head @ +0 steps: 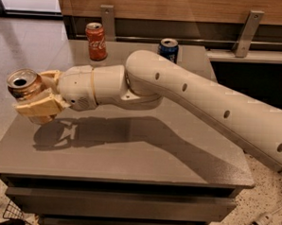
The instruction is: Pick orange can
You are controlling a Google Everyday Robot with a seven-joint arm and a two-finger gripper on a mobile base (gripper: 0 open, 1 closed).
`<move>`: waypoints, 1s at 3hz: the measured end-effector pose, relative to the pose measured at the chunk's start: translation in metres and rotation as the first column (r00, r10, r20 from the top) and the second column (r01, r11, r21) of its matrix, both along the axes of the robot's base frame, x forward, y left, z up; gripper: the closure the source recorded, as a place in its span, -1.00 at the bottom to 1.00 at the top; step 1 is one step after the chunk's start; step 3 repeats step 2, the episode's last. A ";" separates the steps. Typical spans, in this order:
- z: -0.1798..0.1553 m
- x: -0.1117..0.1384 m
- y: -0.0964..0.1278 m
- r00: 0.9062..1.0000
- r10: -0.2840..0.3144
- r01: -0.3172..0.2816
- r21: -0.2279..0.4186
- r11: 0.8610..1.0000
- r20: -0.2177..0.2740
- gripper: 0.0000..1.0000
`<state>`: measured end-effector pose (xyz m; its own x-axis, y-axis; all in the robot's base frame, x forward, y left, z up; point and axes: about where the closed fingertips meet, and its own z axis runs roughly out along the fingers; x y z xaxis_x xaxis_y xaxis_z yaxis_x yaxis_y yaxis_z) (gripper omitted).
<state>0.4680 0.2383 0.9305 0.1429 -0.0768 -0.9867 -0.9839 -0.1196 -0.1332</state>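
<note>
The orange can (pixel 25 85), bronze-toned with a silver top, is held upright in my gripper (pixel 38 94) at the left of the view. The can hangs in the air above the left edge of the grey table (pixel 129 147). The cream fingers (pixel 37 108) are shut around the can's body, one in front and one behind. The arm reaches in from the right across the table.
A red Coca-Cola can (pixel 96 41) stands at the back left of the table. A dark blue can (pixel 168 49) stands at the back, partly behind the arm. A wooden wall panel with metal brackets runs behind. A cable plug lies on the floor at lower right.
</note>
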 end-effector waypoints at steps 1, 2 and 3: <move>0.046 0.000 -0.023 0.998 -0.011 0.010 0.022 1.000 0.065 1.00; 0.083 0.001 -0.037 0.993 -0.015 0.011 0.035 0.999 0.120 1.00; 0.083 0.001 -0.037 0.993 -0.015 0.011 0.035 0.999 0.120 1.00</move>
